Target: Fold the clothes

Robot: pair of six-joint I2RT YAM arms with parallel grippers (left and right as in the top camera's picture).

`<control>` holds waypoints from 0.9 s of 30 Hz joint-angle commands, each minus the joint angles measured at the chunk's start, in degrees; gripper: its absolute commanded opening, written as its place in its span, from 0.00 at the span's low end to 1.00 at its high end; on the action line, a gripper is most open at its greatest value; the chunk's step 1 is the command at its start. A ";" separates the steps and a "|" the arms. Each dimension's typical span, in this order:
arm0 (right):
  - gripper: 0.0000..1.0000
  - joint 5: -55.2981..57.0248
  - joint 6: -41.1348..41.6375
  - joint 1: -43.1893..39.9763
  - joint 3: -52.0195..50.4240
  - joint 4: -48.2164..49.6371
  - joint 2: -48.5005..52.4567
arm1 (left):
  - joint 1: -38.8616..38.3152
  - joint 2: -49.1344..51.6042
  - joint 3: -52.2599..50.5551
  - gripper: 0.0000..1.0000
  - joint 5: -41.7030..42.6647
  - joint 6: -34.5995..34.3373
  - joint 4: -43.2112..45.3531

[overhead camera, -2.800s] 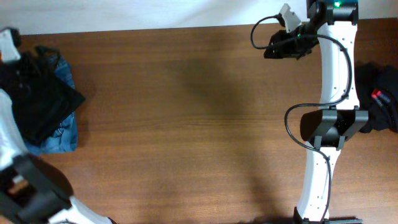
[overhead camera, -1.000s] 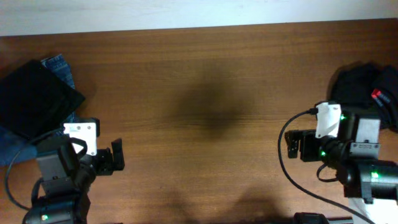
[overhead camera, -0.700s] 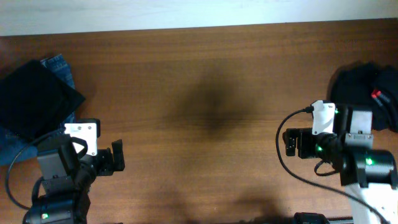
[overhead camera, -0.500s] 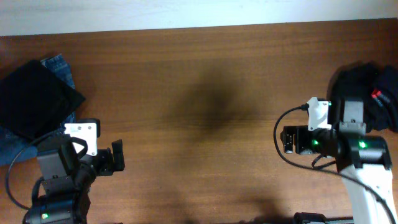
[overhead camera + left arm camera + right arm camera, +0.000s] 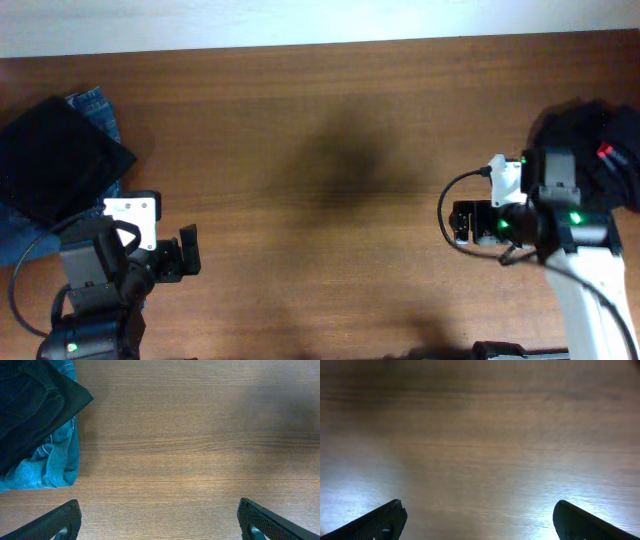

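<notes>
Brown wooden surface (image 5: 320, 150): bare across the middle.
Clothes, left edge: folded black garment (image 5: 55, 170), lying flat on blue denim (image 5: 100, 105).
Clothes, right edge: crumpled black heap (image 5: 575, 130), not yet folded, just behind the right arm.
Left claw (image 5: 157, 522): jaws spread wide, empty, near side, close to the folded stack.
Right claw (image 5: 479, 519): jaws wide, empty, over bare wood, pointing away from the heap.
Red label (image 5: 606, 152): on the heap.
Risk: a pinch into bunched cloth likely catches several layers, or drags the heap off the right edge; a stray left sweep upsets the stack.
</notes>
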 commanded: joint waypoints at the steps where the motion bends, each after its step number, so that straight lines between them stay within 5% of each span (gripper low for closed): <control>1: 0.99 2.54 0.11 0.13 -0.48 0.72 -6.88 | -0.02 -0.28 -0.46 1.00 0.44 0.92 0.11; 9: 0.99 3.34 -3.06 1.57 -8.94 13.20 -23.80 | -0.02 -0.28 -0.46 0.99 0.44 0.92 0.11; 18: 0.99 1.40 -5.09 3.65 -32.13 33.51 -46.51 | -0.02 -0.28 -0.46 0.99 0.44 0.92 0.11; 27: 0.99 1.36 -5.14 3.52 -43.19 40.54 -62.77 | -0.02 -0.28 -0.46 0.99 0.44 0.92 0.11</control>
